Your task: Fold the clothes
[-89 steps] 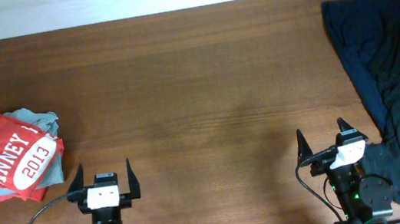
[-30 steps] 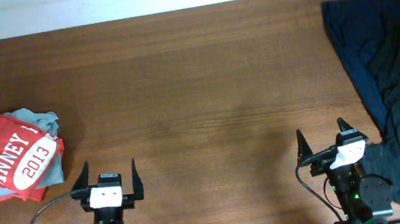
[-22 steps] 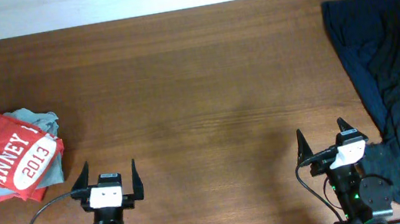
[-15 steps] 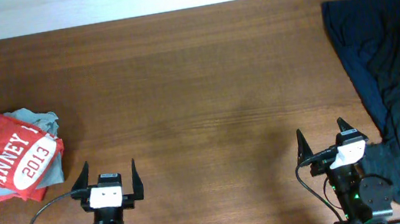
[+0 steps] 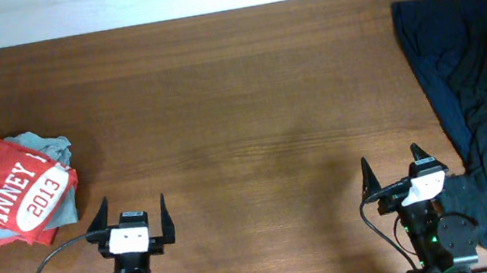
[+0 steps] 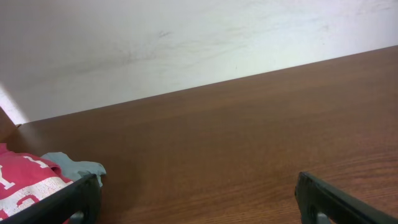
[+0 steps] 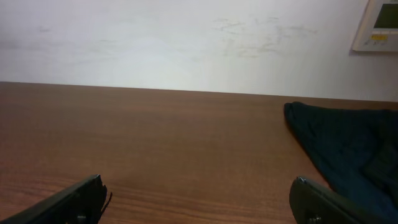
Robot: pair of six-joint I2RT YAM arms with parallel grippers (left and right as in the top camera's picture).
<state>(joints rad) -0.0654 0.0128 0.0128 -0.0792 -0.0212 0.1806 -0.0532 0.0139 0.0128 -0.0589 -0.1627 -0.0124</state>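
Note:
The clothes, an orange-red T-shirt (image 5: 14, 197) with white lettering and 2013 facing up, lie folded in a compact pile at the table's left edge. The left wrist view catches its corner (image 6: 22, 186) at the lower left. My left gripper (image 5: 129, 208) is open near the front edge, just right of the pile and apart from it, with only bare wood between its fingers (image 6: 196, 186). My right gripper (image 5: 390, 160) is open at the front right over bare table (image 7: 196, 183), holding nothing.
A light grey shirt (image 5: 45, 146) sticks out from under the red pile, and its edge (image 6: 73, 167) shows beside my left finger. A dark navy garment (image 5: 479, 96) sprawls down the right side, close to the right arm's base (image 7: 348, 146). White wall behind the table.
Compared with the oldest frame, the left gripper sits slightly further right. Nothing has moved over the last second.

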